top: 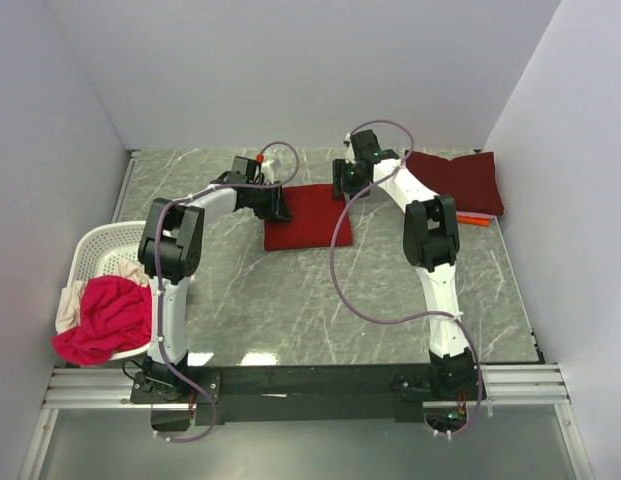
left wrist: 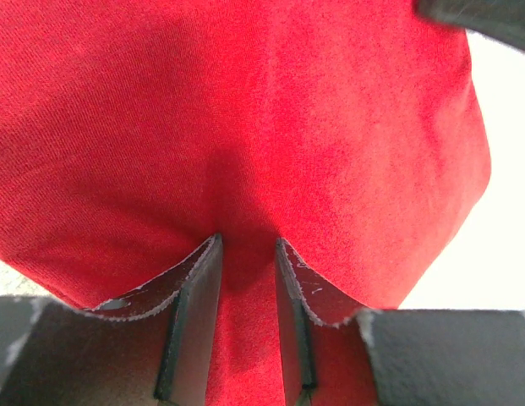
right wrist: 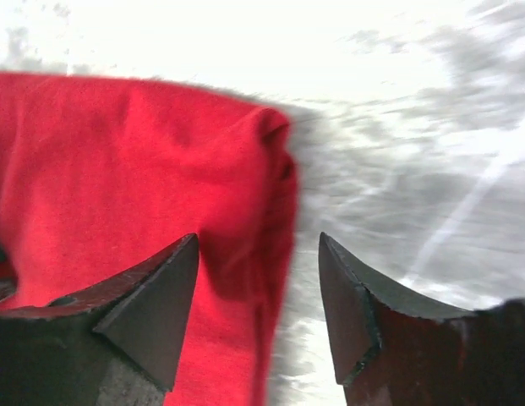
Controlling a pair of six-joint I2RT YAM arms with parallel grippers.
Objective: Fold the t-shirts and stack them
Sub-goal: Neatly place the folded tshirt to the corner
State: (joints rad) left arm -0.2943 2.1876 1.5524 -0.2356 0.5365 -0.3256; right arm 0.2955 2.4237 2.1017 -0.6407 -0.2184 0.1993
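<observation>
1. Nearest me, at the left, the white basket [top: 95,245] holds a crumpled magenta-pink t-shirt [top: 105,320] that spills over its near rim, with a cream t-shirt [top: 68,305] bunched beside it. Neither is folded, so by my reckoning at least two shirts are left to do.
2. The middle of the counter [top: 290,300] is bare marble, with good open room between the arms and the near edge.
3. Further in lies the dark red t-shirt [top: 310,222], already down to a neat rectangle. It looks like the one being worked on.
4. The left end effector [left wrist: 245,288] is narrow, with its fingers part open over that red cloth at the shirt's left edge.
5. The right end effector [right wrist: 258,241] stands wide astride the shirt's right folded edge, one finger over cloth and one over marble. It grips nothing that I can see.
6. At the far right corner a folded maroon t-shirt [top: 455,178] rests on an orange t-shirt [top: 474,218], of which only a sliver shows. That is the stack begun.
7. The stack sits close to the right wall [top: 570,150], so I judge that side tight for placing.
</observation>
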